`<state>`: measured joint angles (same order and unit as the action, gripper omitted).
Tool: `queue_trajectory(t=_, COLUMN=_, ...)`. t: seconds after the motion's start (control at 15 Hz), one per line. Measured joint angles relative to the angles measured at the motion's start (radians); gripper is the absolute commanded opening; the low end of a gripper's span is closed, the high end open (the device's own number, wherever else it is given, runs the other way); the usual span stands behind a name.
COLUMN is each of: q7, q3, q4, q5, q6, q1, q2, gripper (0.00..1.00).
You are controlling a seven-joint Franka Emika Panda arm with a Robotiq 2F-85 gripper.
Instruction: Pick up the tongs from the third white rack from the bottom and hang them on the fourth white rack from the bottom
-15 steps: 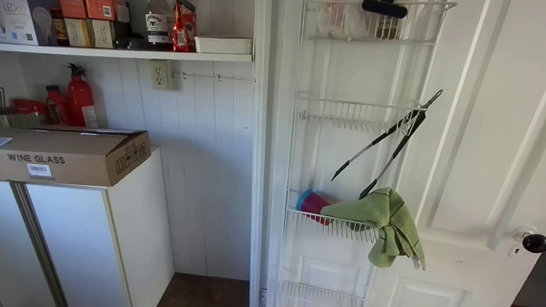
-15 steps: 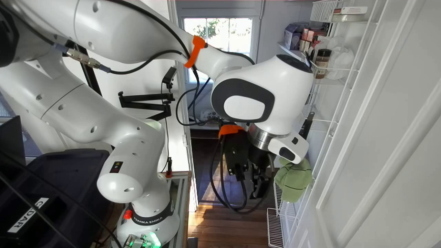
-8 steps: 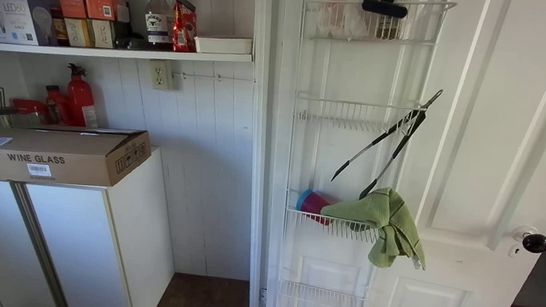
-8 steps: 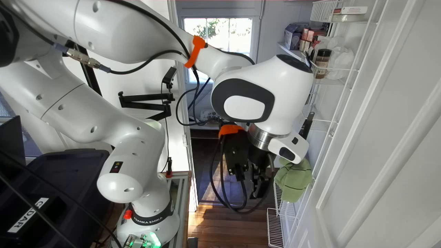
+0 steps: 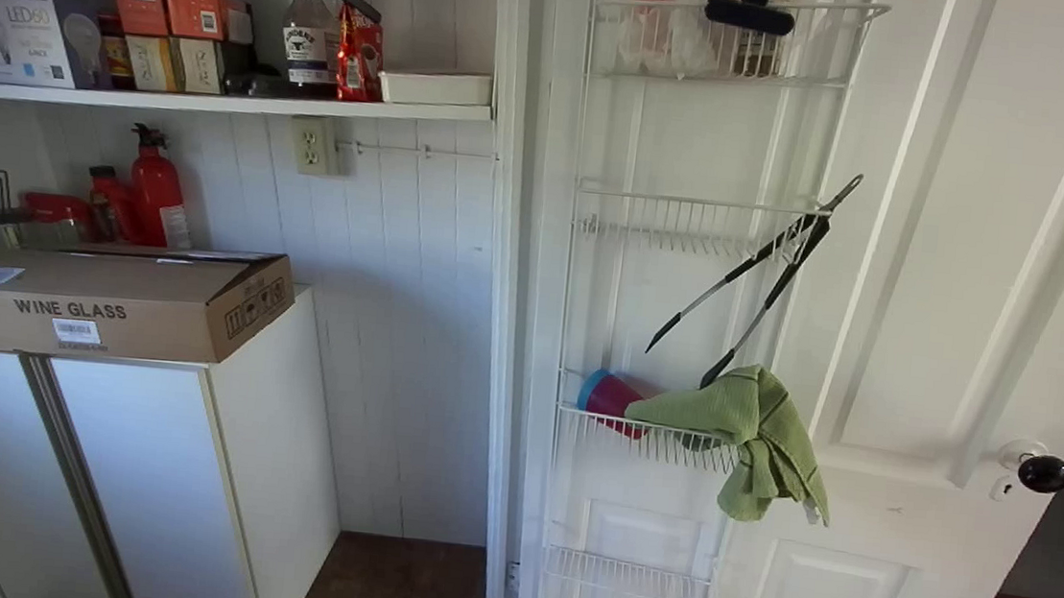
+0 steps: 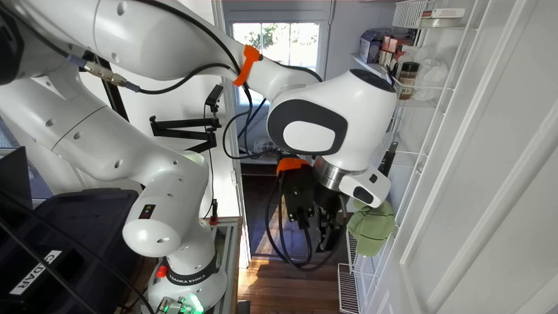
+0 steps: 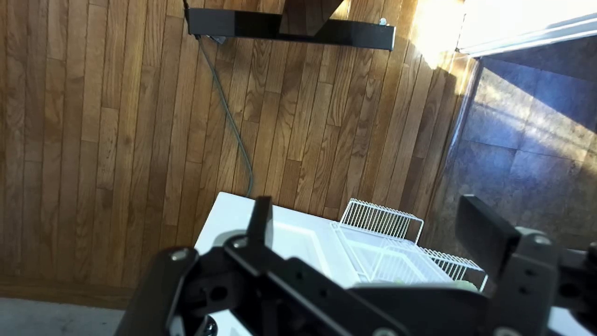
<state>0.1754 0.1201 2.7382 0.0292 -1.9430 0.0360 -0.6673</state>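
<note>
A pair of black tongs (image 5: pixel 788 275) hangs tilted at the end of the third rack (image 5: pixel 683 226) nearest the doorknob (image 5: pixel 1044 474) on a white door (image 5: pixel 906 313), its joined end up beyond the front rail, its two arms spread below. One tip points free; the other ends at a green towel (image 5: pixel 755 444), though whether they touch cannot be told. The towel drapes over the second rack (image 5: pixel 673 446), where one blue-rimmed cup (image 5: pixel 610 397) lies tipped. The fourth rack (image 5: pixel 824 47), next above the third, carries one jar (image 6: pixel 408 77) and a white plastic bag (image 6: pixel 429 74). Five racks line the door in an exterior view, from the bottom rack (image 6: pixel 347 288) to the fifth rack (image 6: pixel 407 16); the wrist view takes in two. One white arm (image 6: pixel 165 48) holds a gripper (image 7: pixel 368 210) pointed at a wood floor (image 7: pixel 154 154), the two jaws wide apart and grasping nothing, apart from the tongs. Away from the door, one carton (image 5: pixel 117 313) marked WINE GLASS sits on a white cabinet (image 5: pixel 133 457), one red extinguisher (image 5: pixel 159 189) behind it, below a shelf (image 5: pixel 222 104) where two orange boxes (image 5: pixel 140 7) top two pale boxes (image 5: pixel 198 67).
</note>
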Motion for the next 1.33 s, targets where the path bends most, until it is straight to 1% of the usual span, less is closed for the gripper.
queue_trajectory(t=0.13, q7=-0.010, q3=0.003, q4=-0.001, q5=-0.009, q6=0.000, q1=0.009, q2=-0.001, gripper=1.00)
queue_trajectory(t=0.27, q7=-0.004, q3=0.010, q4=-0.004, q5=-0.056, q6=0.000, q1=0.002, q2=-0.001, gripper=1.00)
queue_trajectory(t=0.53, q7=0.042, q3=0.016, q4=-0.019, q5=-0.227, q6=0.000, q1=-0.070, q2=0.001, gripper=1.00)
queue_trajectory(t=0.67, q7=0.061, q3=0.014, q4=-0.034, q5=-0.289, q6=-0.018, q1=-0.110, q2=0.005, gripper=1.00)
queue_trajectory(t=0.8, q7=0.076, q3=0.005, q4=-0.053, q5=-0.327, q6=-0.068, q1=-0.144, q2=0.015, gripper=1.00)
queue_trajectory(t=1.0, q7=0.083, q3=-0.023, q4=-0.084, q5=-0.348, q6=-0.194, q1=-0.181, q2=0.047, gripper=1.00)
queue_trajectory(t=1.2, q7=0.086, q3=-0.040, q4=-0.124, q5=-0.367, q6=-0.300, q1=-0.219, q2=0.101, gripper=1.00)
queue_trajectory(t=1.33, q7=0.085, q3=-0.043, q4=-0.156, q5=-0.394, q6=-0.343, q1=-0.243, q2=0.145, gripper=1.00)
